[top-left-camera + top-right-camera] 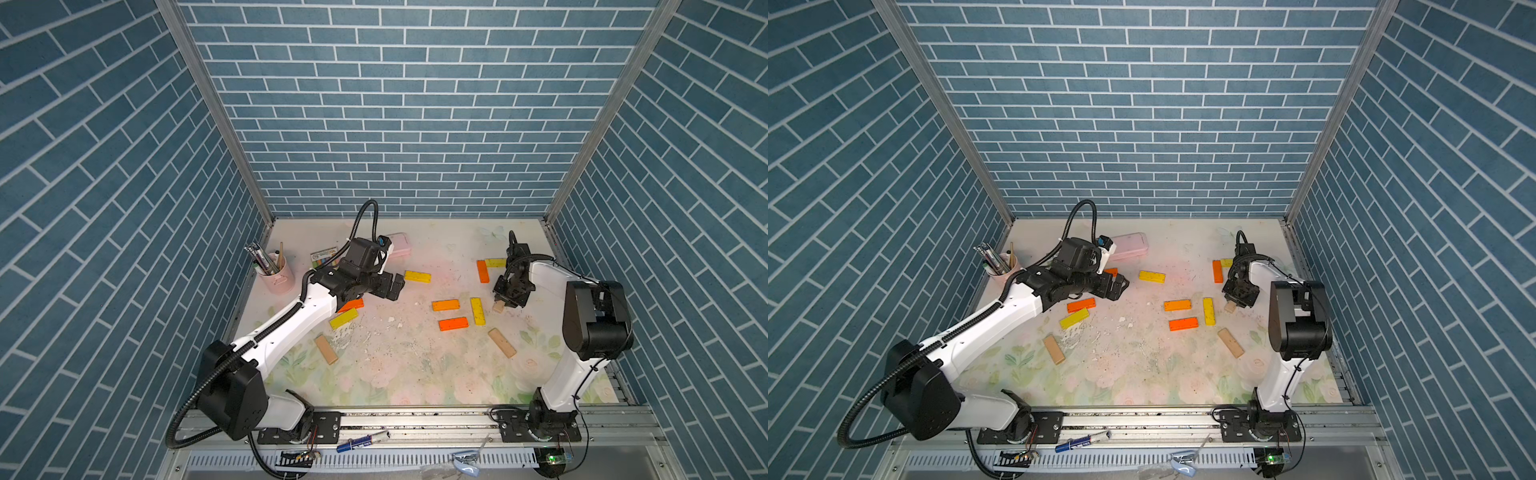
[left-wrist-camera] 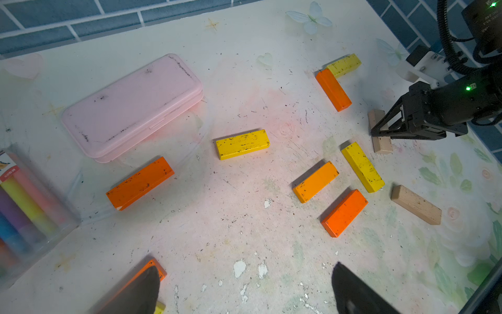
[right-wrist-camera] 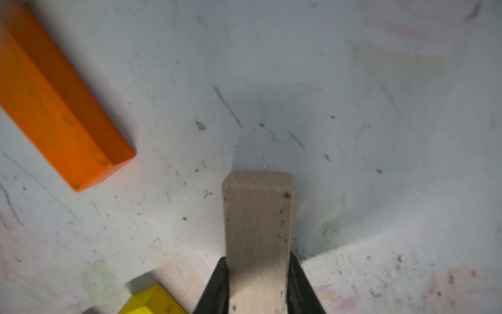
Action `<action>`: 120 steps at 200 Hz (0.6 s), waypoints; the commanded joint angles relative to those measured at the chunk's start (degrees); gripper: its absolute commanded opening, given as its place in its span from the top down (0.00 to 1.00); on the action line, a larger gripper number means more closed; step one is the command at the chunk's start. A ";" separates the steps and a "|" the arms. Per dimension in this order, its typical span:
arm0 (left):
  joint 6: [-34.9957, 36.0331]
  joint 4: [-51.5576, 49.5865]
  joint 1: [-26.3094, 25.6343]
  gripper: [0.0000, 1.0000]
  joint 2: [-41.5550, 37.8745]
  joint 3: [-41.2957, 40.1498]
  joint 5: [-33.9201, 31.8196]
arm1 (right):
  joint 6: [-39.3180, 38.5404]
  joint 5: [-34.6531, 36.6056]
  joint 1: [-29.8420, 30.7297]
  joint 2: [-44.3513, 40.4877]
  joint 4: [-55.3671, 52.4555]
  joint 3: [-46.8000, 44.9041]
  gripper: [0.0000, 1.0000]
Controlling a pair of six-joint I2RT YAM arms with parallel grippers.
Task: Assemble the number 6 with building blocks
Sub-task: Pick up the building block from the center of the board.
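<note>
While my right fingers [image 3: 218, 285] clamp a tan block [image 3: 258, 217] that juts ahead of them over the tabletop [image 3: 353, 108], my left fingers [image 2: 350, 291] hang wide and empty. I judge a loose grip could let it twist free and knock the yellow block [image 3: 152, 301] just beside them.

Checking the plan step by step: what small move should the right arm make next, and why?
Probably lift straight up a little. The right gripper is shut on the tan block, which seems to rest on the table, close beside a yellow block that dragging could knock.
</note>
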 commanded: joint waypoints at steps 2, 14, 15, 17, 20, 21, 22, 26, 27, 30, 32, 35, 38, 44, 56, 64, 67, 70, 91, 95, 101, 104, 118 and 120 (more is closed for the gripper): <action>0.16 -0.30 -0.48 0.01 -0.66 0.47 -0.49 | -7.91 -2.95 1.09 -0.25 -3.47 -0.49 0.77; 0.03 -0.21 -0.46 0.01 -0.58 0.39 -0.43 | -9.90 -3.70 1.25 -0.28 -4.13 0.11 0.76; 0.01 -0.21 -0.48 0.01 -0.55 0.39 -0.42 | -10.05 -3.84 1.26 -0.24 -4.14 0.12 0.76; 0.06 -0.21 -0.49 0.01 -0.54 0.38 -0.34 | -10.41 -4.04 1.31 -0.26 -4.19 0.25 0.76; 0.04 -0.14 -0.47 0.01 -0.45 0.38 -0.34 | -10.85 -4.48 1.34 -0.22 -4.24 0.35 0.75; 0.05 -0.18 -0.48 0.01 -0.40 0.43 -0.33 | -11.06 -4.59 1.35 -0.21 -4.28 0.42 0.75; 0.02 -0.15 -0.48 0.01 -0.42 0.40 -0.28 | -11.20 -4.73 1.36 -0.16 -4.31 0.50 0.75; -0.04 -0.13 -0.49 0.01 -0.36 0.41 -0.17 | -11.81 -4.99 1.48 -0.11 -4.45 0.79 0.75; -0.03 -0.08 -0.49 0.01 -0.40 0.39 -0.20 | -11.93 -4.97 1.51 -0.07 -4.52 0.86 0.75; -0.08 -0.12 -0.49 0.01 -0.33 0.46 -0.20 | -12.37 -4.92 1.60 -0.01 -4.63 1.12 0.75; -0.08 -0.06 -0.53 0.01 -0.22 0.47 -0.09 | -12.66 -4.84 1.71 0.04 -4.71 1.22 0.75; -0.07 -0.12 -0.50 0.01 -0.14 0.47 -0.10 | -13.05 -4.68 1.82 0.10 -4.81 1.40 0.75; -0.17 -0.13 -0.49 0.01 -0.10 0.45 0.01 | -13.47 -4.53 1.99 0.21 -4.89 1.52 0.74; -0.14 -0.08 -0.50 0.01 -0.03 0.47 0.08 | -14.60 -4.50 2.29 0.53 -5.14 1.91 0.74; -0.07 -0.12 -0.58 0.01 0.33 0.39 0.11 | -16.67 -4.90 2.88 1.80 -6.26 3.18 0.73; -0.02 -0.12 -0.66 0.01 0.35 0.40 0.04 | -17.94 -4.61 3.23 2.77 -7.25 4.08 0.73; -0.02 -0.13 -0.67 0.01 0.46 0.45 0.08 | -18.39 -4.28 3.33 3.05 -7.56 4.37 0.73; 0.00 -0.13 -0.67 0.01 0.44 0.41 0.06 | -18.72 -3.88 3.46 3.40 -7.88 4.69 0.73; 0.11 -0.12 -0.80 0.01 1.01 0.47 0.06 | -20.72 -2.75 3.98 4.75 -8.81 5.48 0.73; 0.24 -0.21 -0.76 0.01 1.05 0.54 0.04 | -21.02 -2.69 3.98 4.82 -8.86 5.50 0.73; 0.18 -0.15 -0.75 0.01 1.14 0.49 0.17 | -21.50 -2.43 4.05 4.91 -8.82 5.50 0.73; 0.28 -0.12 -0.75 0.01 1.20 0.47 0.18 | -21.73 -2.41 4.03 4.91 -8.81 5.50 0.73; 0.34 -0.04 -0.76 0.01 1.73 0.47 0.38 | -22.63 -2.17 4.09 4.90 -8.69 5.50 0.73; 0.45 -0.04 -0.75 0.01 1.75 0.51 0.47 | -22.72 -2.15 4.11 4.92 -8.60 5.50 0.73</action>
